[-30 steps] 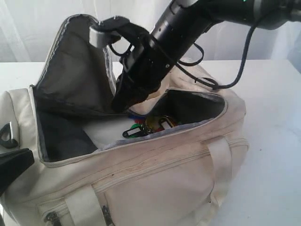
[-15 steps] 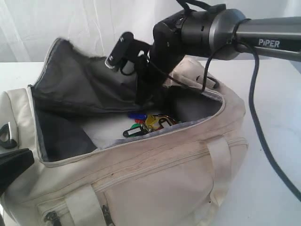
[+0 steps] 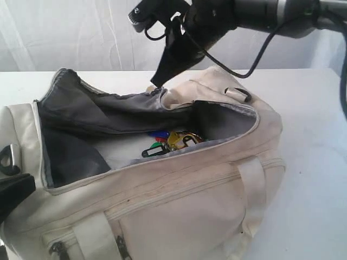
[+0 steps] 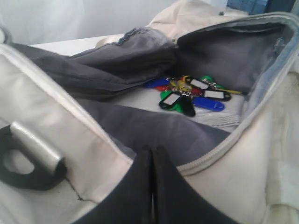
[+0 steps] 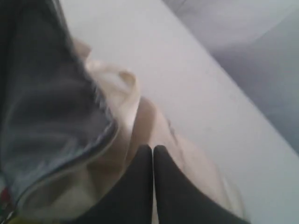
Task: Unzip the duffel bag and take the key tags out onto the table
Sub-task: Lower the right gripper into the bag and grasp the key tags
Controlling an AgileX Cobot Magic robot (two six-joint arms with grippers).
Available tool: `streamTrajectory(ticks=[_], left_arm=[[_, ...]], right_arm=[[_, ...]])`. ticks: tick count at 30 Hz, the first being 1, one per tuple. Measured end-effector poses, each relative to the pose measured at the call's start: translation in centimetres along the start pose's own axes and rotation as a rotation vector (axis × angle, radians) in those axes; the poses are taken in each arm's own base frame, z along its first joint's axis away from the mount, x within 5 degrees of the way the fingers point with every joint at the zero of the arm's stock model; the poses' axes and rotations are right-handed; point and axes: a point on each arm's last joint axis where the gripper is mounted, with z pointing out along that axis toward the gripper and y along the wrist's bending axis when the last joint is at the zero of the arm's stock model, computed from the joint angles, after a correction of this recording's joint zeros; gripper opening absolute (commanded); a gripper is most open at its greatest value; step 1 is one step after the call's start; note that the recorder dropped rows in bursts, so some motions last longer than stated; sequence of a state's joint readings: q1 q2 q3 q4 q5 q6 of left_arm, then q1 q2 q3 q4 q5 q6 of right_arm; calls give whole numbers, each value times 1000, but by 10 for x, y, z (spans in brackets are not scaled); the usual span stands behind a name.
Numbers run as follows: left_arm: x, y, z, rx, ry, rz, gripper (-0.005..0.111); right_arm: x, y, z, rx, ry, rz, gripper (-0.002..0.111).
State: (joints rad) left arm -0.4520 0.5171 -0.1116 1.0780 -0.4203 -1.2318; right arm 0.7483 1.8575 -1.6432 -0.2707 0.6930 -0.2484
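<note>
duffel bag (image 3: 206, 200) unzipped, key tags (image 3: 173, 142) next; left fingers (image 4: 140, 186) and right fingers (image 5: 140, 186) pressed together, so right must spread and dip in.

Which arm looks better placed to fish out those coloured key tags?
Probably the right arm: its shut jaws hang above the open duffel bag, near the key tags. The left arm sits low outside the bag's end.

Pale draped curtain (image 3: 65, 32) behind.
</note>
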Motion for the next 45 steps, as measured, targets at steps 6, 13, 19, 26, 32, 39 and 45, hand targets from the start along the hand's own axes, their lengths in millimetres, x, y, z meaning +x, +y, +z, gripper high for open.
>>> streamTrajectory(ticks=[6,13,19,26,32,39,45], left_arm=[[3,6,0,-64,35,2,0],[1,1,0,-13,13,24,0],[1,0,0,0,10,36,0],[1,0,0,3,9,38,0],[1,0,0,3,9,40,0],[1,0,0,4,9,42,0],[1,0,0,4,9,42,0]], right_arm=[[15,22,-11,-284,160,-12,2],[18,36,9,-382,174,29,49],[33,51,43,-429,305,117,72],[46,62,63,-467,399,133,72],[46,64,77,-451,374,142,72],[43,65,94,-411,288,173,70],[40,64,98,-395,255,179,28]])
